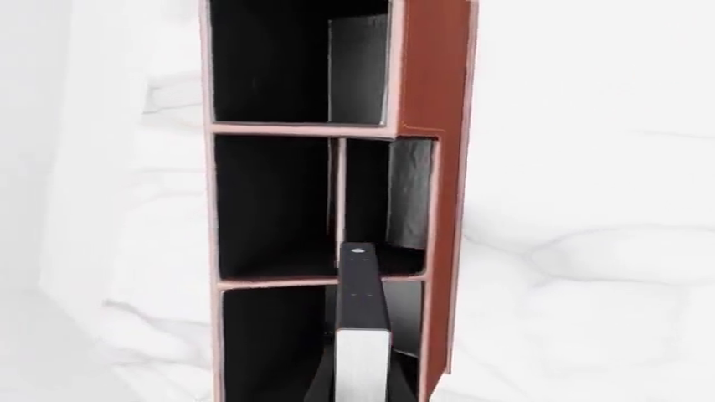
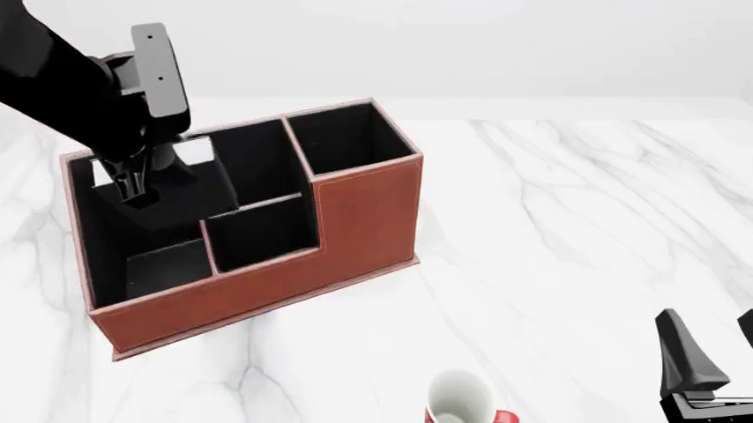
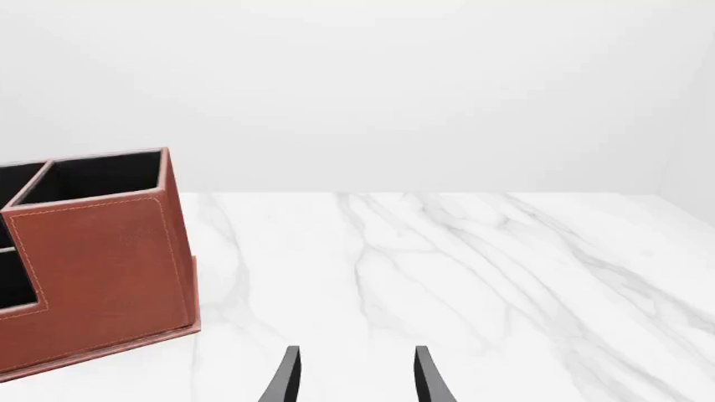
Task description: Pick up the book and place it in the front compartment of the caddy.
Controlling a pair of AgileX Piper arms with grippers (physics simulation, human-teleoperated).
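On the white marble bench (image 2: 565,229), the left hand (image 2: 139,181) pinches the book (image 1: 361,335), seemingly thin, stiff, light and slick, edge-on above the caddy (image 2: 353,220); the right hand (image 3: 352,377) idles open.

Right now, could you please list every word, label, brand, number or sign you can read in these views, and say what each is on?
None: no readable text shows in any view.
The caddy has plain leather-look walls with only stitching.
The book shows a plain black cover and a blank white strip.
The white-and-red mug shows no print.
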